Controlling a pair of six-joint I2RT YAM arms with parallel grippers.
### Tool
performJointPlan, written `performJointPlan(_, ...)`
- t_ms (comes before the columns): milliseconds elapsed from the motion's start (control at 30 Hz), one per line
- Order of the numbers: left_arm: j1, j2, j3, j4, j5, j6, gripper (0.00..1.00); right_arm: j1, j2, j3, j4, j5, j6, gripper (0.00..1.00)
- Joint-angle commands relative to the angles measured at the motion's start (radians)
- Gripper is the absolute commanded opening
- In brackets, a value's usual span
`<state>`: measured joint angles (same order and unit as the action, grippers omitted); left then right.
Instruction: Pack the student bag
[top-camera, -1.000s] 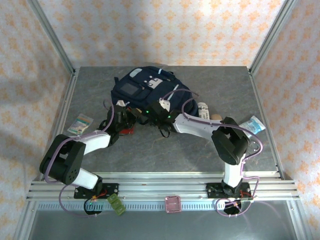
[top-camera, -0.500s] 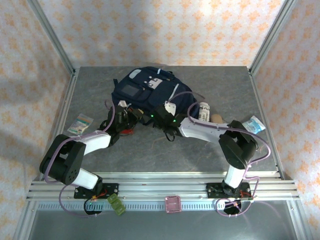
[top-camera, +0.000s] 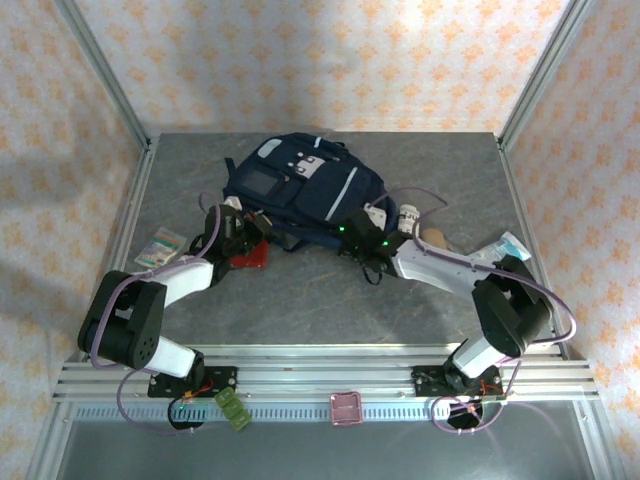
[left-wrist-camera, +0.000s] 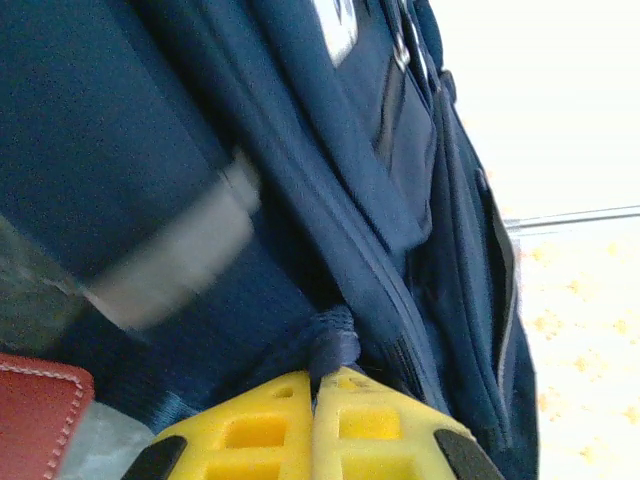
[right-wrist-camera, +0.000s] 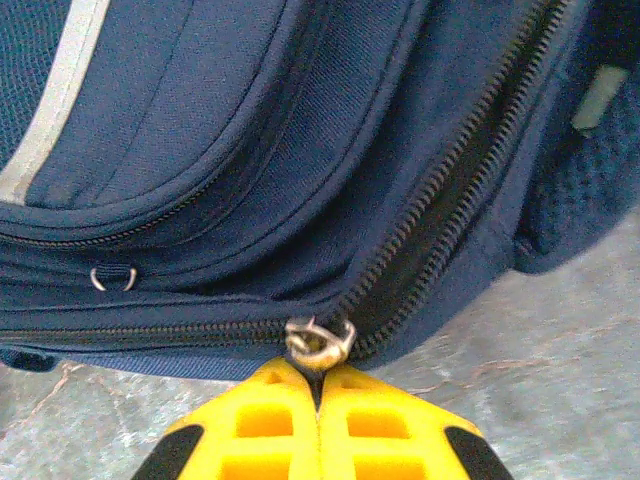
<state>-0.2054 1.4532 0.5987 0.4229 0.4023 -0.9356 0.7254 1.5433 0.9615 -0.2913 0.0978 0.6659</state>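
The student bag (top-camera: 300, 183), navy with pale stripes, lies flat at the back middle of the table. My left gripper (top-camera: 247, 228) is at its near left corner. In the left wrist view the yellow fingers (left-wrist-camera: 250, 430) are shut on a navy fabric loop (left-wrist-camera: 332, 350) of the student bag (left-wrist-camera: 150, 150). My right gripper (top-camera: 360, 233) is at the bag's near right edge. Its jaws (right-wrist-camera: 318, 378) are shut on the metal zipper pull (right-wrist-camera: 320, 342). The zipper (right-wrist-camera: 450, 190) gapes open to the right of the pull and is closed to its left.
A red wallet (top-camera: 247, 258) lies just in front of the left gripper, also in the left wrist view (left-wrist-camera: 35, 420). A small packet (top-camera: 160, 247) sits at the left. A white bottle (top-camera: 408, 218) and a blue-white pouch (top-camera: 506, 247) lie to the right.
My right gripper closed on the zipper pull and moved right along the bag's near edge. The left gripper shifted slightly left and back, uncovering the red wallet.
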Motion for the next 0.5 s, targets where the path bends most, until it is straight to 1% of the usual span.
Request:
performJointPlan(0,0.057,-0.028,0.045,-0.021,-0.116,0.083,0.0,-0.052,-0.059,-0.041,-0.085,0.095,-0.037,0.0)
performJointPlan(67,0.078,-0.017,0.06,-0.036,-0.119,0.104,0.0,-0.057,-0.058,-0.036,-0.069,0.073,-0.062,0.0)
performJointPlan(100,0.085,-0.012,0.069,-0.044,-0.12,0.112,0.0,-0.055,-0.054,-0.03,-0.055,0.037,-0.081,0.0)
performJointPlan(167,0.087,-0.001,0.087,-0.047,-0.081,0.112,0.0,-0.05,-0.048,-0.023,-0.016,-0.042,-0.093,0.0)
performJointPlan(200,0.081,0.0,0.092,-0.053,-0.064,0.099,0.07,-0.045,-0.047,-0.023,0.011,-0.075,-0.098,0.0)
performJointPlan(233,0.068,-0.006,0.092,-0.056,-0.051,0.086,0.27,-0.038,-0.046,-0.021,0.042,-0.114,-0.101,0.0)
performJointPlan(267,0.049,-0.018,0.086,-0.06,-0.049,0.074,0.44,-0.03,-0.041,-0.018,0.062,-0.131,-0.098,0.0)
performJointPlan(300,0.025,-0.034,0.072,-0.057,-0.054,0.065,0.53,-0.023,-0.036,-0.012,0.074,-0.143,-0.097,0.0)
performJointPlan(333,-0.006,-0.055,0.053,-0.046,-0.061,0.056,0.59,-0.018,-0.025,-0.001,0.081,-0.152,-0.095,0.0)
performJointPlan(367,-0.036,-0.072,0.035,-0.04,-0.065,0.047,0.63,-0.013,-0.011,0.008,0.083,-0.156,-0.094,0.0)
performJointPlan(467,-0.103,-0.096,-0.024,0.002,-0.068,-0.002,0.67,-0.008,0.001,0.011,0.106,-0.175,-0.098,0.0)
